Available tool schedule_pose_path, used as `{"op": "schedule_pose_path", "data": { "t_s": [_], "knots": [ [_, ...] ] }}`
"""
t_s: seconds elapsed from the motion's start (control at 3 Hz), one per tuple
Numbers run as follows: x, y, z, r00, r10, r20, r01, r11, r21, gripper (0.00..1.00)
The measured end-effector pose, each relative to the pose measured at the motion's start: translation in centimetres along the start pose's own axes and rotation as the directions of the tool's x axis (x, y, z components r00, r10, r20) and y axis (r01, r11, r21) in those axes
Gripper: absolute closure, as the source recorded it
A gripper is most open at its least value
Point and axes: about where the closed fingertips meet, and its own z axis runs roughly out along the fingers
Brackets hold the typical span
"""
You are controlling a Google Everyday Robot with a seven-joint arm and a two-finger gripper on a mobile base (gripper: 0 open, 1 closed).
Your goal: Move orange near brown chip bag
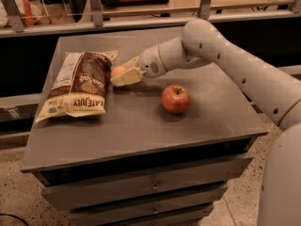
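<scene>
Grey table [141, 131] w/ drawers [141, 185] up front. Red apple [176, 99] sits right of the middle. Brown chip bag [77, 86] lies flat on the left. Gripper [122, 75] is just beside the bag's right edge, fingers letting go of the orange [117, 71].

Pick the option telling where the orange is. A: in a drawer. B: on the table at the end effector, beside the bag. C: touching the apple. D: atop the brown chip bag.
B: the orange sits on the table at the end effector, beside the brown chip bag, apart from the apple.
</scene>
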Motion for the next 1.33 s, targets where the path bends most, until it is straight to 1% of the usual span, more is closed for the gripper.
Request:
{"op": "schedule_pose_path", "data": {
  "t_s": [0.33, 0.67, 1.0, 1.33],
  "knots": [
    [0.12, -0.36, -0.23, 1.000, 0.008, -0.020, -0.008, 0.9995, 0.032, 0.61],
    [0.03, -0.69, -0.45, 1.000, 0.013, -0.022, -0.011, 0.9983, 0.056, 0.38],
    [-0.06, -0.92, -0.56, 1.000, 0.014, -0.017, -0.013, 0.9977, 0.066, 0.14],
    [-0.15, -1.04, -0.60, 1.000, 0.015, -0.010, -0.015, 0.9974, 0.071, 0.00]
  ]
}}
